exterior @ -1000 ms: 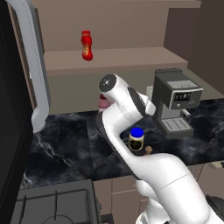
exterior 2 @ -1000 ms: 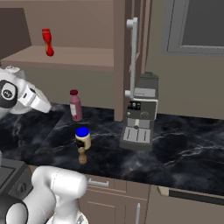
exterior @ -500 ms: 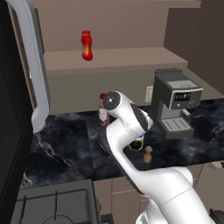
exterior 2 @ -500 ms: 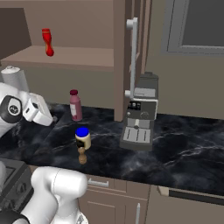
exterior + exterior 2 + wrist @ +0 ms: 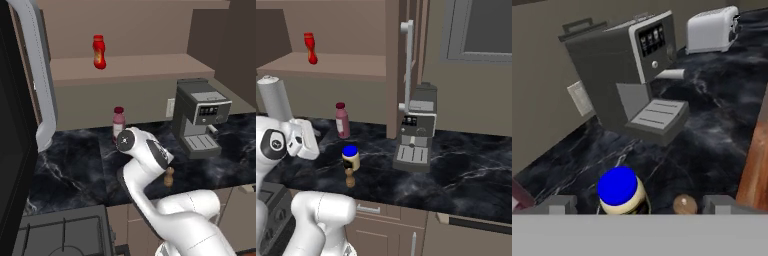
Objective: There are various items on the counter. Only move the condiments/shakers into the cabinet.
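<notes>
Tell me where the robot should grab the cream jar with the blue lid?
Probably around the round body of the cream jar with blue lid, just under the lid, coming from above. It stands upright, and the tiny brown wooden shaker stands close in front.

Even, soft rendered light; faint shadows, no glare, slightly coarse detail.

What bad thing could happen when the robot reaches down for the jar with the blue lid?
The tiny brown shaker stands right beside the cream jar, so the open fingers might knock it over on the counter. The fingers could also close on both things at once. And the pink bottle stands close by on the counter; a wide swing up to the cabinet, where the red bottle already sits, might bump it.
</notes>
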### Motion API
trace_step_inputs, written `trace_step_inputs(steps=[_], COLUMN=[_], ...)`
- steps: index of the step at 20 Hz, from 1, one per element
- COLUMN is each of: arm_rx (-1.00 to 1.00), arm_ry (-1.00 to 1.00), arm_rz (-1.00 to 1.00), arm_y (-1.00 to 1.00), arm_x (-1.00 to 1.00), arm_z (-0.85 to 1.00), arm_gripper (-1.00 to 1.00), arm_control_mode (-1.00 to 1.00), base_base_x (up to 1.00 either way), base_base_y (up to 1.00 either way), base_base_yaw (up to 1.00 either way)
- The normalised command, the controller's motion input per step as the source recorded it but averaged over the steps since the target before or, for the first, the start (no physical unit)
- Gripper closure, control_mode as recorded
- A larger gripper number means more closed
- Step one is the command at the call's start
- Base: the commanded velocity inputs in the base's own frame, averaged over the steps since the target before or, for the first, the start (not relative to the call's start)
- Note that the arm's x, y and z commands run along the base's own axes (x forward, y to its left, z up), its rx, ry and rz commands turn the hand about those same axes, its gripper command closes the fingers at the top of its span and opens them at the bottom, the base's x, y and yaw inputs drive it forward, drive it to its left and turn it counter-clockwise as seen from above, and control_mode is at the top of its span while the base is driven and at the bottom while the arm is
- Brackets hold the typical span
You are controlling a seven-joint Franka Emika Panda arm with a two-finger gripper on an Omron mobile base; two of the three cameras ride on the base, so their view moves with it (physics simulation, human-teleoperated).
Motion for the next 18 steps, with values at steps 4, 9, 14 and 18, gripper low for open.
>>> trace_step_inputs(steps=[4,9,14,18], arm_rx=[0.0,0.0,0.0,0.0], arm_ry=[0.0,-0.01,0.0,0.0], arm_rz=[-0.23,-0.2,-0.1,-0.04], arm_y=[0.06,0.1,0.01,0.0], arm_x=[0.08,0.19,0.39,0.42], arm_z=[-0.27,-0.15,-0.08,-0.13], arm_gripper=[-1.0,-1.0,-1.0,-1.0], arm_control_mode=[-1.0,-1.0,-1.0,-1.0], base_base_x=[0.0,0.0,0.0,0.0], base_base_y=[0.0,0.0,0.0,0.0], base_base_yaw=[0.0,0.0,0.0,0.0])
